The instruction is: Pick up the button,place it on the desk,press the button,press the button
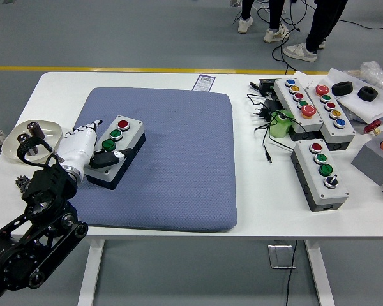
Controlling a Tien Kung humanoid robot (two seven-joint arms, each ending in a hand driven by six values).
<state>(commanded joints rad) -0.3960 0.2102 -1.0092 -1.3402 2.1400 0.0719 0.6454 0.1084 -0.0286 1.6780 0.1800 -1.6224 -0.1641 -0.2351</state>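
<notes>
I've got the left hand [92, 148] draped over the button box [115, 150] on the blue mat [179, 166], fingers loose, gripping nothing, thumb reaching across the box to grip it by its sides.

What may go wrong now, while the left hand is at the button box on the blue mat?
1. The left hand covers the near end of the button box, so a finger may press a button by accident; the green button sits close to the red button.
2. The box stands on the soft blue mat, so a slanted push may slide or tip it.
</notes>
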